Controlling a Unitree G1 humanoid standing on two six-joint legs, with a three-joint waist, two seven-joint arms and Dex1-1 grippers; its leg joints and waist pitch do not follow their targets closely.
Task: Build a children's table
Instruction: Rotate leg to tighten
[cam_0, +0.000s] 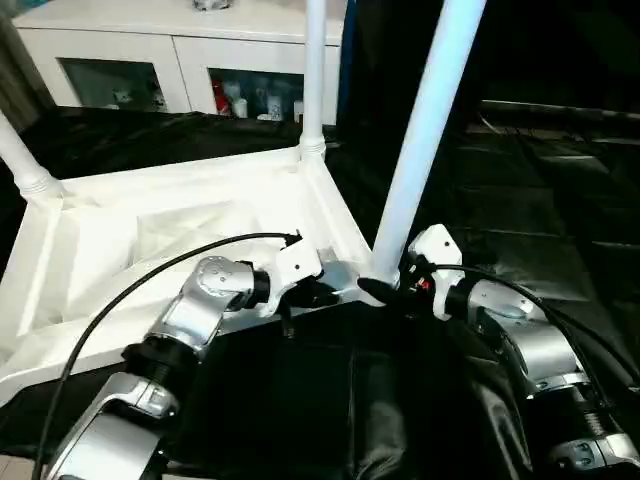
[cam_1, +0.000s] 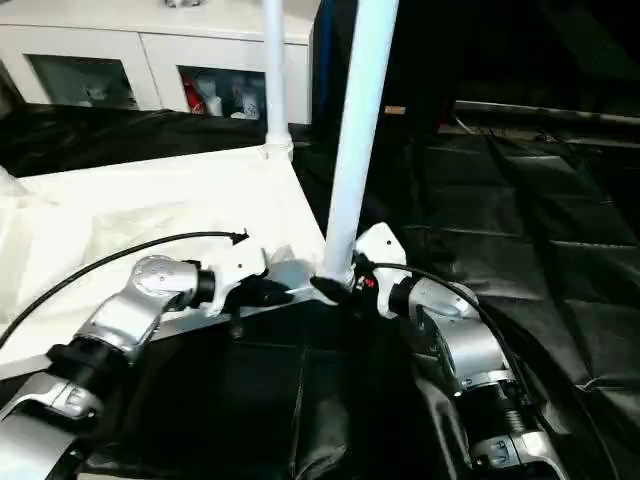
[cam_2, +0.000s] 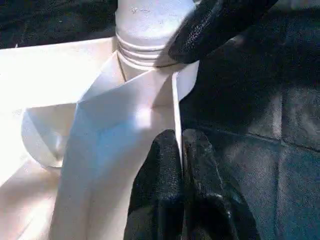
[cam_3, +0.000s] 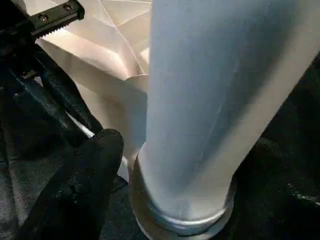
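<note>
Upturned children's table top (cam_0: 150, 240) on the black-covered work table (cam_1: 520, 250) — three white legs (cam_0: 425, 130) standing in corner sockets, white cabinet (cam_0: 160, 60) behind. Left gripper (cam_2: 181, 150) pinching the top's rim, fingers pressed together; right gripper (cam_0: 385, 290) spread around the nearest leg's base.

Work surface is a large table under a black cover (cam_0: 560, 200), wrinkled and creased, with glare on the folds. Behind it, a white cabinet (cam_0: 150, 50) with glass doors; small red and white items (cam_0: 245, 100) sit on the shelf inside. Right of the cabinet the background is dark.
</note>
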